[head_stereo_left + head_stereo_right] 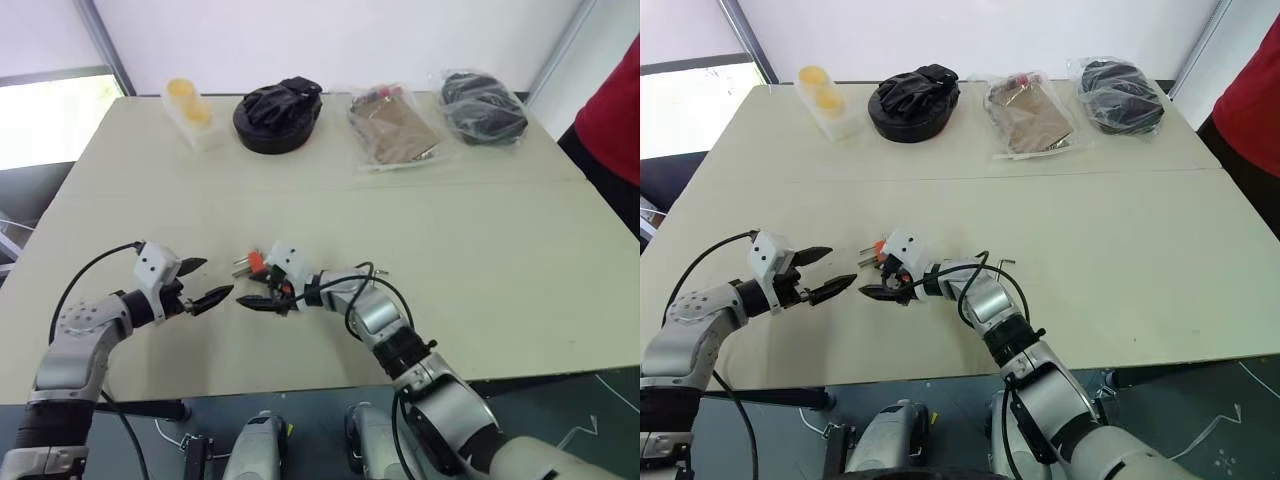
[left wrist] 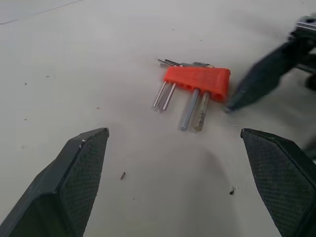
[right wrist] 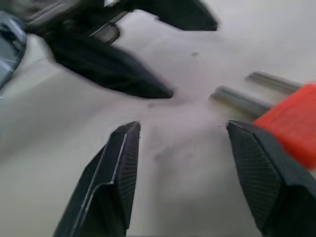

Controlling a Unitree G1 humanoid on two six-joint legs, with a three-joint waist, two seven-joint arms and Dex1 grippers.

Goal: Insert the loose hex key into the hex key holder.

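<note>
Both jaws gape empty: left gripper (image 1: 208,283) wide, right gripper (image 3: 180,148) parted just beside the hex key holder (image 2: 197,81) lying on the table (image 1: 480,230). The loose hex key may be the thin dark bent rod (image 1: 1002,264) near the right forearm; hard to tell. Insertion not yet begun.

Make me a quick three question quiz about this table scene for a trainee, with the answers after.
1. True or false: the left pincer is open with nothing in it.
2. What colour is the hex key holder?
3. The holder lies: A) on the table, B) in a pincer, C) in a bag.

Key: 1 true. 2 orange-red. 3 A; it lies on the table beside the right pincer, which is open too.
</note>
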